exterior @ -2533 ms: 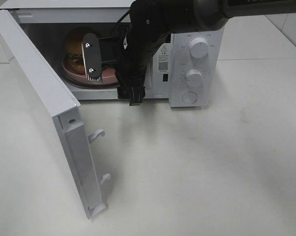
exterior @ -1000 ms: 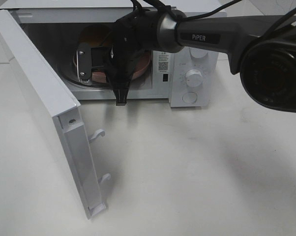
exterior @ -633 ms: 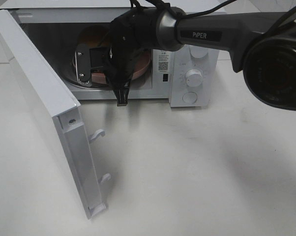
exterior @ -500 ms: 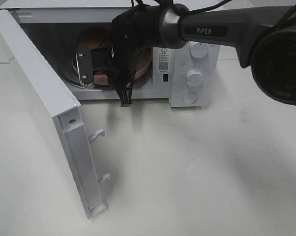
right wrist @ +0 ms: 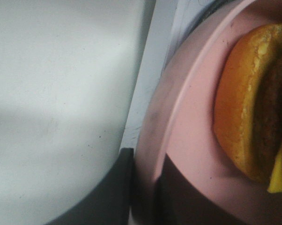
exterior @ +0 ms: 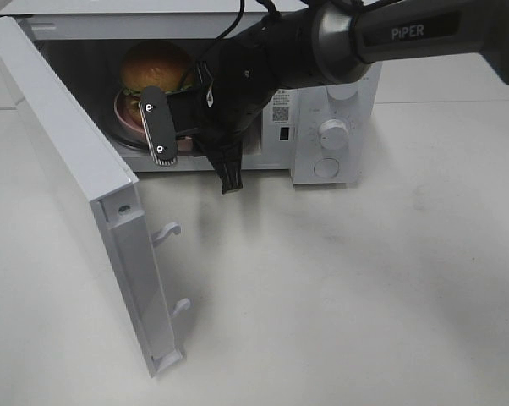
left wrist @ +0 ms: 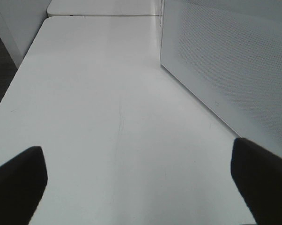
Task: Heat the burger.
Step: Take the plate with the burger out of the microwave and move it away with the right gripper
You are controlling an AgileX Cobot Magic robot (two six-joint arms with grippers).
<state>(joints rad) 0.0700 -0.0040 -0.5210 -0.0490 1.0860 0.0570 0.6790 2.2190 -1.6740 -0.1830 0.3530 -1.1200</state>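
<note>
The burger (exterior: 153,66) stands upright on a round pink plate (exterior: 123,111) inside the open microwave (exterior: 353,161), in the left half of the cavity. My right gripper (exterior: 163,142) reaches in from the right and is shut on the plate's near rim. Close up, the right wrist view shows the burger's (right wrist: 239,108) orange bun, dark patty and a cheese corner on the plate (right wrist: 192,126), with the right gripper (right wrist: 145,180) pinching the rim between dark fingers. My left gripper (left wrist: 141,183) hangs open over bare table, nothing between its fingertips.
The microwave door (exterior: 68,169) swings wide open toward the front left, its latch hooks (exterior: 166,232) sticking out. Two knobs (exterior: 333,133) sit on the control panel at the right. A white perforated panel (left wrist: 225,70) stands beside the left gripper.
The plate with the burger has shifted left inside the cavity and now sits level, the burger upright. The right arm's elbow has swung out of the right of the view.
</note>
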